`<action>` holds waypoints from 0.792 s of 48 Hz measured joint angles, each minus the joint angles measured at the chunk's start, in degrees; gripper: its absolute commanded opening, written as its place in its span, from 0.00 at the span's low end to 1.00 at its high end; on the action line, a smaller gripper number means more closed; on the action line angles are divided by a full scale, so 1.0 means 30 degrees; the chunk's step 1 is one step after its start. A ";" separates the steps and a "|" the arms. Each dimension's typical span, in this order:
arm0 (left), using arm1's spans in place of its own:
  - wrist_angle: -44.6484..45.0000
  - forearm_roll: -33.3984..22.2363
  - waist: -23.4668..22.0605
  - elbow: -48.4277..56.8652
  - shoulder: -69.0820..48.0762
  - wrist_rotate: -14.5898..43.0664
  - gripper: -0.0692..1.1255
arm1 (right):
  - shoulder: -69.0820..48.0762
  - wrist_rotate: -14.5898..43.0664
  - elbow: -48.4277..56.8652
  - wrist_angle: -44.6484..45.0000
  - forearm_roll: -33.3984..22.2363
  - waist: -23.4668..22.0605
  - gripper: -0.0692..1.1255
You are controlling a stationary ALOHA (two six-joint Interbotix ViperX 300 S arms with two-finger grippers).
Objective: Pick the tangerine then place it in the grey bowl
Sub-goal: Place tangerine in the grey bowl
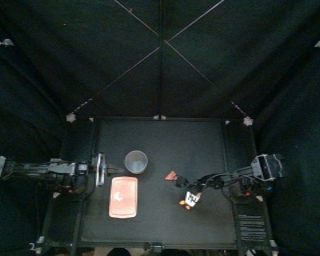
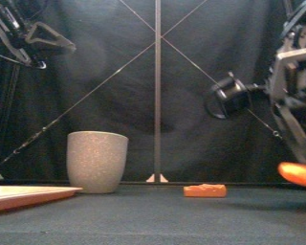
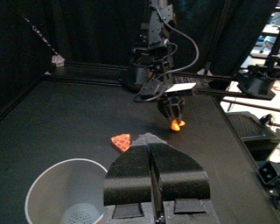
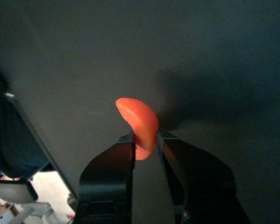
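my right end effector (image 4: 149, 150) grips the tangerine (image 4: 133, 118) by its tip only, so it could slip. i might clip the bowl's (image 1: 136, 160) rim.

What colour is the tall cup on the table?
The tall cup is grey; the front view shows it best.

bowl (image 1: 136, 159) behind tray (image 1: 124, 197), toy (image 1: 171, 176) to their right
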 measured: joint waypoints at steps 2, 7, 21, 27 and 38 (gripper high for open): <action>-0.0059 0.0000 0.0000 0.0000 0.0000 0.0000 0.09 | -0.0176 -0.0088 -0.0703 -0.0059 -0.0381 -0.0176 0.40; -0.0322 0.0000 0.0029 0.0000 0.0000 0.0029 0.09 | -0.0322 -0.0146 -0.2461 -0.0205 -0.1963 -0.0732 0.40; -0.0469 0.0000 0.0059 0.0088 -0.0029 0.0029 0.09 | 0.1201 -0.0205 -0.6357 -0.1318 -0.5039 -0.3955 0.40; -0.0469 0.0029 0.0088 0.0146 -0.0029 0.0059 0.09 | 0.2842 -0.0234 -0.8232 -0.2021 -0.5684 -0.5010 0.41; -0.0469 0.0029 0.0176 0.0293 -0.0029 0.0059 0.09 | 0.6064 -0.0234 -1.2598 -0.1992 -0.6533 -0.5596 0.47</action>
